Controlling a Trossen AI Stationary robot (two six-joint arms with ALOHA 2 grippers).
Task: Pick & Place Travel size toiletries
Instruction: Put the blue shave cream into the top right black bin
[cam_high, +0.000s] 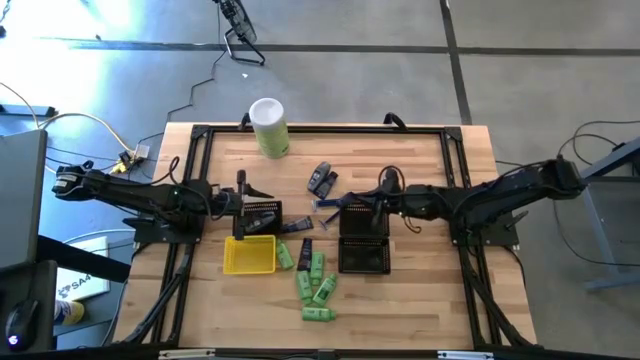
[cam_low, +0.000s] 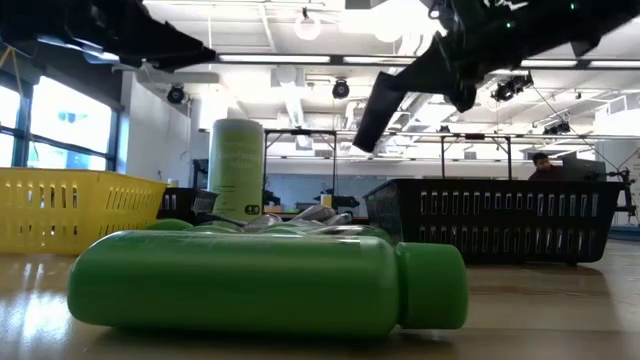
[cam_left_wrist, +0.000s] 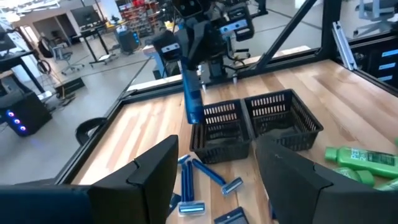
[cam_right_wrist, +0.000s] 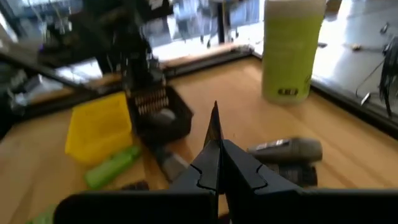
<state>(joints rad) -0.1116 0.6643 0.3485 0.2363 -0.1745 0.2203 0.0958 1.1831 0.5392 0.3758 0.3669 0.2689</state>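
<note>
From above, the right end effector (cam_high: 352, 203) hangs by the black basket (cam_high: 364, 258), shut and empty; green bottles (cam_high: 315, 288) lie loose on the table (cam_high: 420, 300).

Left wrist: the blue tube (cam_left_wrist: 191, 93) dangles from a narrow pinch (it could slip or swing wide of the basket). The left end effector (cam_left_wrist: 214, 168) is released, empty.

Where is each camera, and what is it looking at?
High: above, looking down at table, both arms.
Low: table height, behind a green bottle; an arm overhead.
Left wrist: past open fingers toward right gripper, shut and empty.
Right wrist: past shut fingers toward yellow tray.
Shared: black basket.
</note>
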